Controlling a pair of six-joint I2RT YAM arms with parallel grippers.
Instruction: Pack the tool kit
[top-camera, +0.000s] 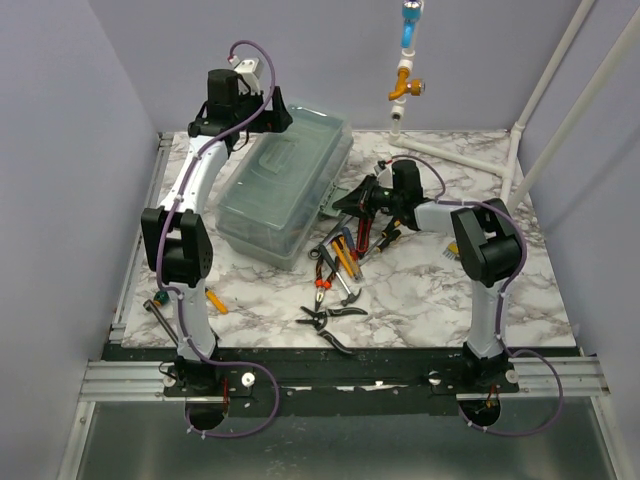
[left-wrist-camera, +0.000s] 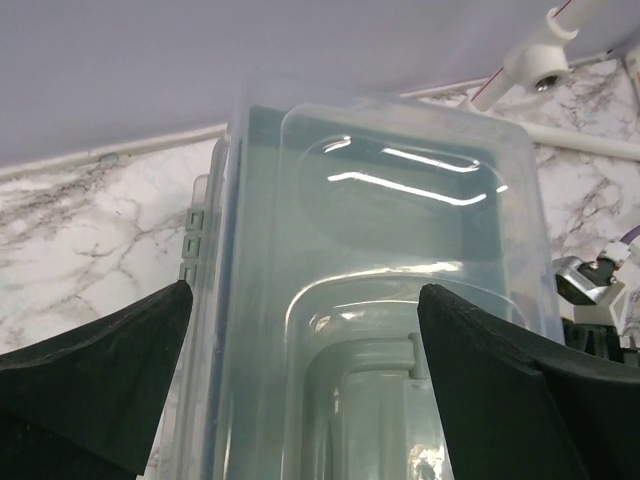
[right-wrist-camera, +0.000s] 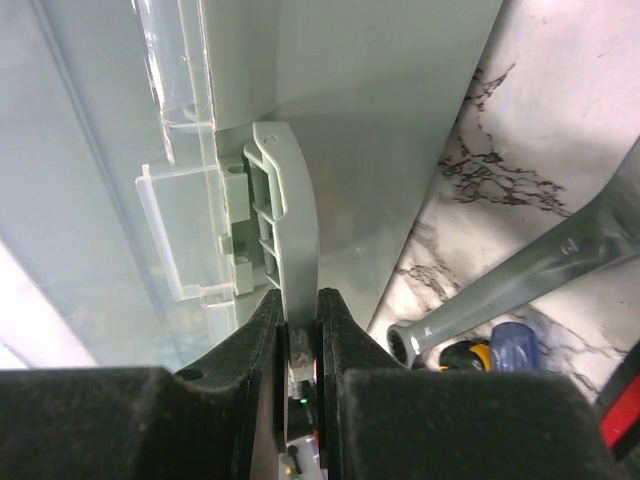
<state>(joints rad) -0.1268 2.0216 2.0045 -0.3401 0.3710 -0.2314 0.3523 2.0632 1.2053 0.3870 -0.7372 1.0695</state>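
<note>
A: Where's your left gripper (left-wrist-camera: 305, 295)?
B: Upper left in the overhead view, above the clear plastic tool case (top-camera: 285, 180), its fingers spread wide with nothing between them.
A: And your right gripper (right-wrist-camera: 300, 305)?
B: Mid-frame, pinched on the case's grey plastic latch (right-wrist-camera: 285, 200). Just lower right of it, scattered hand tools (top-camera: 340, 265) lie on the white marble counter (top-camera: 430, 290).

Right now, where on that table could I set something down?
Bare marble lies between the tool pile and the right arm; another patch sits before the toolbox, left of the pile. Mid-table is crowded, where the right gripper pinches the latch.
</note>
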